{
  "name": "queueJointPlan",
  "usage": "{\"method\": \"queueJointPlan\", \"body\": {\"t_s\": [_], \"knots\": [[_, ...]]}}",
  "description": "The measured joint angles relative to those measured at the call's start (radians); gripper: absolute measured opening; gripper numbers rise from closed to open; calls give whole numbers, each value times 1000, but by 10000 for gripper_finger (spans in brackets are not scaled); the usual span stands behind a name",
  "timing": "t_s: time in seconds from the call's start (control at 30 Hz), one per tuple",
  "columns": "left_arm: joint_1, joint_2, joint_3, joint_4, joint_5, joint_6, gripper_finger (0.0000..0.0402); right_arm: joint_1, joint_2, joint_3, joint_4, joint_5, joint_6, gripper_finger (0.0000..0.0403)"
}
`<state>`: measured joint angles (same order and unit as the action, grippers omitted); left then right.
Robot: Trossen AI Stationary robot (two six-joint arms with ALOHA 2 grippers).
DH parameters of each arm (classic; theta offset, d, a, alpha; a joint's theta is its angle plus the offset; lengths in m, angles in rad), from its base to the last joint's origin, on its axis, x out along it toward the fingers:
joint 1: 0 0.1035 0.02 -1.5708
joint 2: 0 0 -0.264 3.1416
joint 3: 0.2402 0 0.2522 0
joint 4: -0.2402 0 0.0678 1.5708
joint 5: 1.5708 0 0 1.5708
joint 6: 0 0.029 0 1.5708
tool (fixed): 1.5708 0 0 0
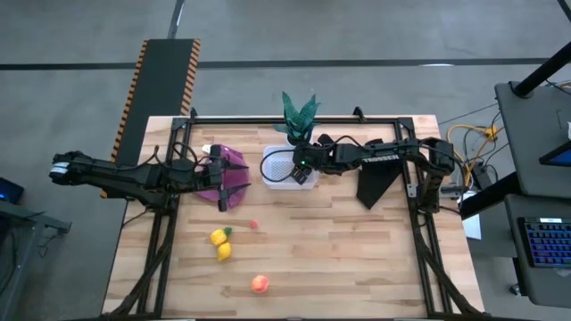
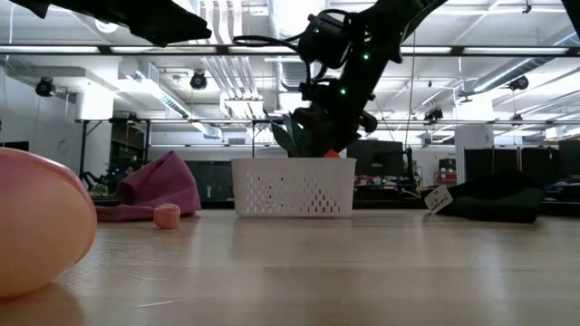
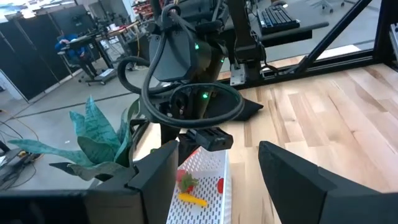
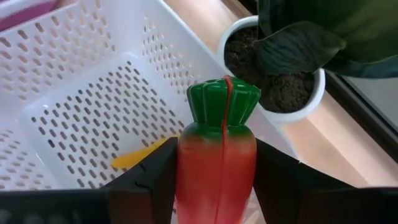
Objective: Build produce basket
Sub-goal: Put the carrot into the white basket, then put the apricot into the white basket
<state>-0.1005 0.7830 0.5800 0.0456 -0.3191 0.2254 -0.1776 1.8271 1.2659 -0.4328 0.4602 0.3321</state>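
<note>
Vegetable [image 4: 216, 155] — red, green top forward — sits between the fingers of the right hand [image 4: 214, 180], poised above the white basket [image 1: 278, 167] so that a release would likely drop it inside. Lemons [image 1: 221, 244], peach-pink fruit [image 1: 260, 283] and a red berry [image 1: 254, 225] lie on the surface [image 1: 357, 259], uncollected. Left hand [image 3: 214, 180] hangs over the purple cloth [image 1: 230, 163], fingers apart, holding nothing — apparently waiting.

Even indoor light, ceiling strips glaring in low view.
Peach-pink fruit [image 2: 36, 222] close and blurred; red vegetable soft-focused; faint tabletop shadows.
</note>
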Motion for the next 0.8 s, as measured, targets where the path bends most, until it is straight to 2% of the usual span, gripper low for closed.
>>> {"method": "queueJointPlan", "body": {"t_s": [0.4, 0.47, 0.6, 0.73, 0.8], "knots": [[0, 0, 0, -3, 0, -2, 209, 6, -1, 11, 29, -8, -6, 249], [0, 0, 0, -4, 0, -2, 209, 19, -10, 17, 44, -60, -24, 255], [0, -3, 1, -4, 0, -2, 209, 87, -68, 18, 146, -228, -73, 252], [0, -14, 6, -2, 1, -2, 209, 199, -149, 5, 241, -384, -239, 238], [0, -21, 5, -1, 1, -2, 209, 262, -190, -2, 251, -401, -310, 230]]}}
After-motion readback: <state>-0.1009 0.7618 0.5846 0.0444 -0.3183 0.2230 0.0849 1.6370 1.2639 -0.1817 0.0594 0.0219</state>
